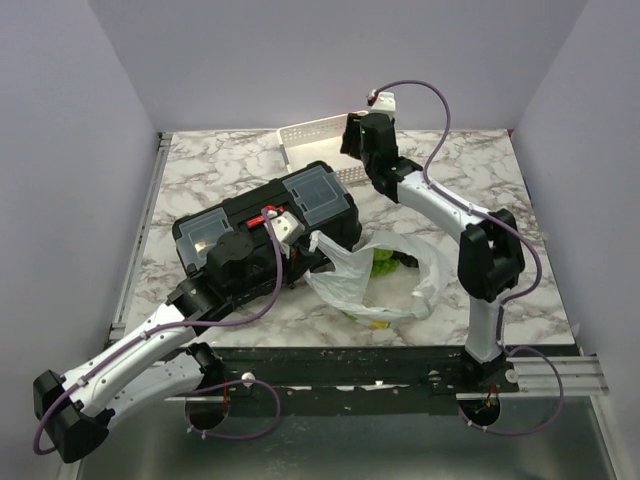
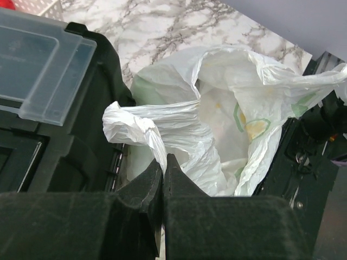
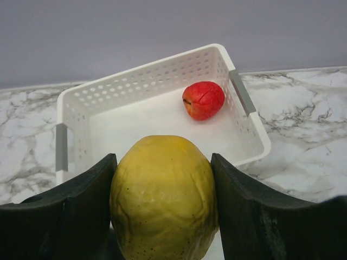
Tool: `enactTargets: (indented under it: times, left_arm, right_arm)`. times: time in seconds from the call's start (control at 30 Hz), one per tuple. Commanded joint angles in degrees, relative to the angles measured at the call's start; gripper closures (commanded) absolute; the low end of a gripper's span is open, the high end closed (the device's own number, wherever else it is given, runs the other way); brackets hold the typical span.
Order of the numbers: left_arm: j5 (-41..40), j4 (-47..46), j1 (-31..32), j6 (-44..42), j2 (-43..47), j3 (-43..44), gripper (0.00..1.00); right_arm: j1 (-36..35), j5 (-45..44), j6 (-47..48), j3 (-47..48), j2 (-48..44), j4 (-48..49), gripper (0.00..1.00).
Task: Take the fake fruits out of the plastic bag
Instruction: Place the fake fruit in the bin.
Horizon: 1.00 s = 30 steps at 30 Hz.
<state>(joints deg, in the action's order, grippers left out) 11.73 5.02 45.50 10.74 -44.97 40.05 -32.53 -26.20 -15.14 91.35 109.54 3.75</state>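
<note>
The white crinkly plastic bag (image 1: 385, 285) lies open on the marble table in front of the black toolbox. A green fake fruit (image 1: 383, 264) shows in its mouth, and yellow and green patches show through the plastic bag (image 2: 227, 103) in the left wrist view. My left gripper (image 2: 164, 160) is shut on a twisted handle of the bag beside the toolbox. My right gripper (image 3: 162, 158) is shut on a yellow fake fruit (image 3: 162, 200), which it holds just above the near edge of the white basket (image 3: 141, 73). A red fake fruit (image 3: 203, 100) lies in that basket.
The black toolbox (image 1: 270, 225) with clear lid compartments stands at the middle left, touching the bag. The white perforated basket (image 1: 310, 135) sits at the back near the wall, under my right gripper (image 1: 352, 140). Purple walls enclose the table on three sides.
</note>
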Motion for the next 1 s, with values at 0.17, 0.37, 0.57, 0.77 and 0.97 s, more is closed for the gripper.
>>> enactTargets:
  times: [0.17,0.37,0.57,0.77,0.97]
  left_arm:
    - [3.66,-0.36,0.08,0.13,0.91,1.48,1.00]
    - [4.33,-0.22,-0.01,0.42,1.27,1.62,1.00]
    - [4.62,-0.27,0.05,0.33,1.49,1.60,1.00]
    - [4.38,-0.17,0.07,0.16,1.39,1.62,1.00]
    - [4.61,-0.20,0.04,0.23,0.98,1.69,1.00]
  right_arm:
    - [6.98,9.95,-3.23,19.63,19.16,-6.40,0.86]
    - [7.27,12.16,-3.62,25.24,25.47,-8.38,0.64]
    - [7.24,14.68,-3.99,26.61,28.96,-7.43,0.38]
    - [7.22,13.44,-2.04,34.50,31.70,-14.04,0.04]
    - [7.27,11.32,-2.40,34.11,25.13,-21.82,0.02]
